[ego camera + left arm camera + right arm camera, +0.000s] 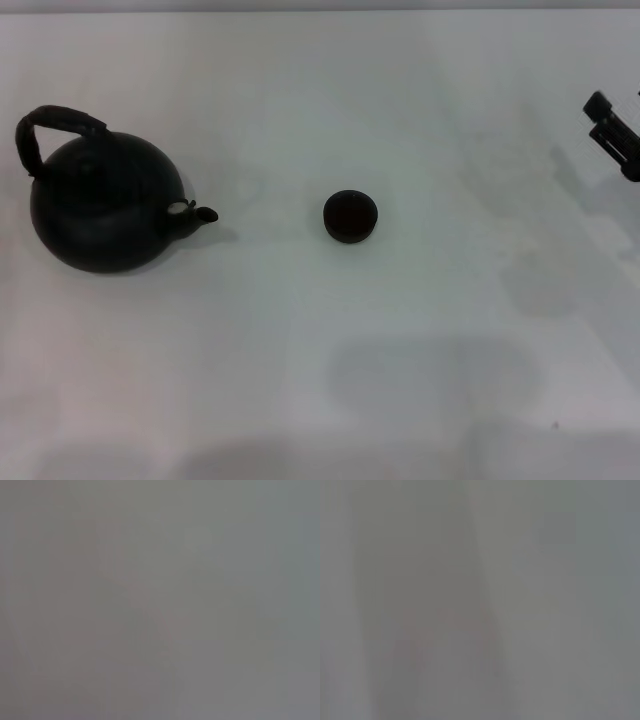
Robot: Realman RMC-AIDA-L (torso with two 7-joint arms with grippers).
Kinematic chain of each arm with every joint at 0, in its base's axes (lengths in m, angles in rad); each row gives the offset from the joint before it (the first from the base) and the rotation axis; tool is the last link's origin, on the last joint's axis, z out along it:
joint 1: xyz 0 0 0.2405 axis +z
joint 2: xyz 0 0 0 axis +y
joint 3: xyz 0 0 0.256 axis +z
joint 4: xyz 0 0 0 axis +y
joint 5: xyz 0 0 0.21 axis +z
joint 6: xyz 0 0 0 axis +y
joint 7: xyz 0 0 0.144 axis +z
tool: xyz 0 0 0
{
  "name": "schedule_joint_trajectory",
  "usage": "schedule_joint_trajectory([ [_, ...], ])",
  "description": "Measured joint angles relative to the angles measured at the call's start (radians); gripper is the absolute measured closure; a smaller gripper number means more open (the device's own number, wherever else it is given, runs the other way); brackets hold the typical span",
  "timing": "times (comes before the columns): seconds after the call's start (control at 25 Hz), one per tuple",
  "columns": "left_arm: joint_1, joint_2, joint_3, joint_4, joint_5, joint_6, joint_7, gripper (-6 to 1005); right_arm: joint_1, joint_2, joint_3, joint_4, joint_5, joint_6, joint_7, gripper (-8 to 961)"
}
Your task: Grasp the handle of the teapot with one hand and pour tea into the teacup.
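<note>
A: Item one, far left of the white table (300,400): black teapot (100,205). Upright, round-bodied, arched handle (55,125) standing over the back, short spout (200,213) aimed toward the middle of the table. Held by nothing.

B: Noted. Left gripper?

A: Not seen in the head view. Left wrist view blank, nothing told.

B: Next along.

A: Item two, near the table's centre: small dark teacup (351,216). Upright, mouth up, well apart from the spout, in line with it. Contents: cannot tell; interior too dark to read as filled or dry.

B: So stage unclear.

A: Correct. Fits a pot waiting to be lifted as well as a pot set back down after pouring.

B: Far right?

A: Item three, right gripper (612,130): only partly in frame at the right edge, raised, well away from cup and pot. Claw spread or pressed together: spread. Right wrist view blank as well.

B: Hazards, should a lift and pour be due?

A: Handle thin and high; grip off-centre likely to let the heavy body swing. Cup small and light; a nudge from the spout enough to tip or slide it. Narrow mouth; fast tilt likely to overshoot onto the table. Pot near the left edge; clumsy approach could push it off.
</note>
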Motion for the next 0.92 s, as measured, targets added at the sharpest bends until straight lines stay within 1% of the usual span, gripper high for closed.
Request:
schedule_joint_trajectory([
  [0.36,0.007,-0.001,0.009,-0.003,0.015,0.0,0.001,258,-0.028,-0.003,0.068,-0.01,0.011,-0.01,-0.006,108],
  [0.56,0.009,-0.001,0.009,-0.015,0.024,-0.005,-0.004,258,-0.029,-0.004,0.098,-0.023,0.012,-0.036,-0.008,108],
  [0.92,-0.02,-0.001,0.01,-0.029,0.038,-0.007,0.0,258,-0.025,-0.005,0.133,-0.044,0.011,-0.06,-0.009,108],
])
